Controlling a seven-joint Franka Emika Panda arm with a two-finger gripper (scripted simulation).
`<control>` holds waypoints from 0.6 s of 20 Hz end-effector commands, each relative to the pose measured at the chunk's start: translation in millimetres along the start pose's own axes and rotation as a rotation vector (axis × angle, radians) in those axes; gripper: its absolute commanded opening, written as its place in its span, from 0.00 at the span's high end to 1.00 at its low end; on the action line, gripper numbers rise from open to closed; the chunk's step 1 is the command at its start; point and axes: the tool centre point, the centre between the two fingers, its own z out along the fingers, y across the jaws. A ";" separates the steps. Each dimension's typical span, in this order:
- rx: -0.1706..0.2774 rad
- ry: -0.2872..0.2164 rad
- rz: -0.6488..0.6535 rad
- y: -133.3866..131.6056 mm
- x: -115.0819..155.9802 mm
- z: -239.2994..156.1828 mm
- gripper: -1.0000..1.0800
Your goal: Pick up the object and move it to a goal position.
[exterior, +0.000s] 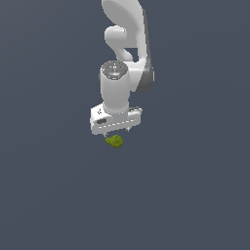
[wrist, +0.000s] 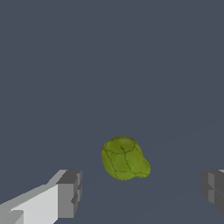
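Note:
The object (exterior: 114, 141) is a small yellow-green lumpy blob lying on the dark grey surface. In the exterior view the white gripper (exterior: 115, 132) hangs just above it, pointing down, with the arm rising behind. In the wrist view the object (wrist: 124, 158) lies between the two fingers, a little ahead of the fingertips (wrist: 69, 193). The jaws stand wide apart, far wider than the blob, and do not touch it. The gripper (wrist: 140, 192) is open and empty.
A plain dark grey surface (exterior: 195, 195) fills both views. No other objects, containers or edges are in view.

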 end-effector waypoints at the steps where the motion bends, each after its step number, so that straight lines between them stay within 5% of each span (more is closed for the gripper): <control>1: 0.003 0.000 -0.064 1.5 -4.2 7.9 0.04; 12: 0.018 0.003 -0.338 5.4 -23.3 40.5 0.04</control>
